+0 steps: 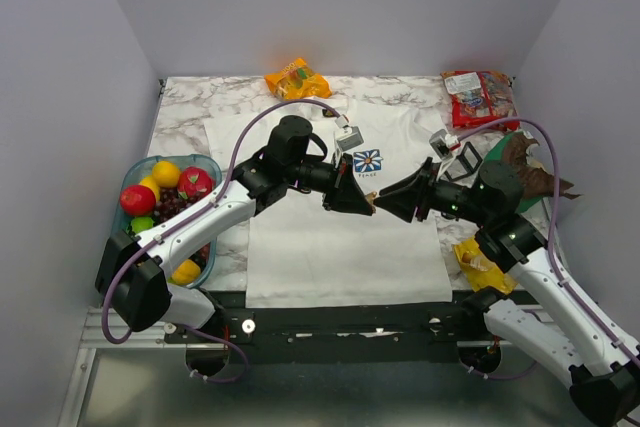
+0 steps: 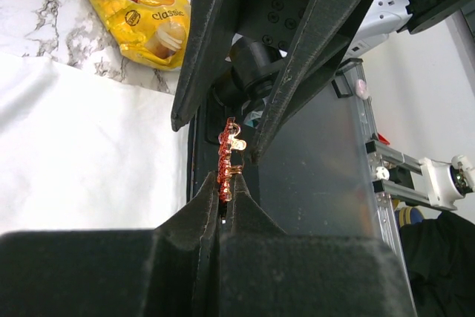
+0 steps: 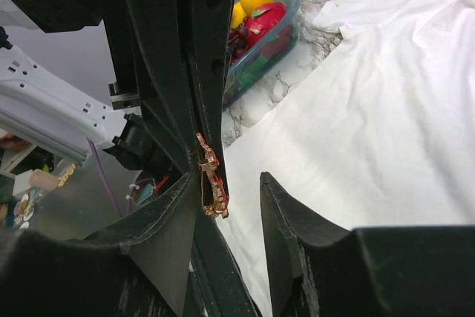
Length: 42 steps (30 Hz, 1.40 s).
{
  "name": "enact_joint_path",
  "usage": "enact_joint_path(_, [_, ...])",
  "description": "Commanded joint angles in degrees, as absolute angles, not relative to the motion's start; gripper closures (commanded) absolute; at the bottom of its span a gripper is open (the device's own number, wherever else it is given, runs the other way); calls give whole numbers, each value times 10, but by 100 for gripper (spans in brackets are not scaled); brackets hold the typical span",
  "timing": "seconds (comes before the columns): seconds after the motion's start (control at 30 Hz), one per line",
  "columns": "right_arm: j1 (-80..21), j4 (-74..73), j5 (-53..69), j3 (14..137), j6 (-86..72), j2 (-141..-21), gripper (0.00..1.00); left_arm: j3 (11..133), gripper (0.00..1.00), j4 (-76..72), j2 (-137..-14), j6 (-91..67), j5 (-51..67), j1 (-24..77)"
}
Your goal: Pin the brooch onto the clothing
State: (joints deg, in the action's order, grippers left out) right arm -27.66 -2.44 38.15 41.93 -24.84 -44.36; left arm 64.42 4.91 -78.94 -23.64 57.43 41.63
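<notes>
The left gripper [image 2: 223, 200] has its fingers pressed together on the lower end of the small orange-red brooch [image 2: 225, 159] with copper-coloured wire. The brooch stands up on edge between the two arms, in the air at the centre of the top view, above the white short-sleeved T-shirt [image 1: 340, 257] and not touching it. The right gripper [image 3: 223, 209] meets it nose to nose. Its fingers are spread to either side of the brooch, which sits just beside one finger with a clear gap to the other.

This looks like a handover or a two-handed working of the clasp, and the hold is thin. If the right fingers close off-centre they could twist the brooch out of the pinch, and it would drop onto the cloth. The fingertips are crowded, so they could also knock together. The T-shirt lies loose and flat, so pushing a pin in may only bunch it up.

Just beyond the grippers is the blue-and-white daisy print [image 1: 367, 160], with the left arm partly over the chest beside it. Nothing else lies on the fabric there.

On the marble-patterned table [image 1: 185, 107], a clear teal tub [image 1: 205, 161] of toy fruit sits at the left edge. A yellow crisp bag [image 2: 152, 12] lies at lower right. An orange snack bag [image 1: 296, 78] and a red packet [image 1: 480, 95] lie at the far edge, well apart from the work.
</notes>
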Motion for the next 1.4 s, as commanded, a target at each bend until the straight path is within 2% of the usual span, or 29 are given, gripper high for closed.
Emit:
enact_joint_path(0.0, [-278, -10, 374, 412, -247, -447, 55, 650, 100, 40, -775, -239, 574, 415])
enact_joint_path(0.43, [-278, -5, 362, 398, -247, -470, 73, 650, 100, 40, -774, -239, 578, 415])
enact_joint_path(0.7, [-278, 18, 375, 396, -250, -484, 73, 648, 100, 37, -783, -249, 571, 415])
enact_joint_path(0.8, [-278, 19, 381, 397, -250, -489, 71, 648, 100, 36, -789, -252, 571, 415])
enact_joint_path(0.93, [-279, 19, 385, 397, -249, -491, 59, 650, 100, 44, -796, -254, 563, 416])
enact_joint_path(1.1, [-278, 19, 388, 397, -248, -478, 50, 653, 100, 58, -802, -250, 548, 414])
enact_joint_path(1.23, [-278, 13, 378, 403, -254, -453, 38, 650, 100, 61, -801, -257, 525, 402])
enact_joint_path(1.37, [-278, 2, 371, 417, -258, -421, 32, 642, 100, 52, -800, -277, 499, 375])
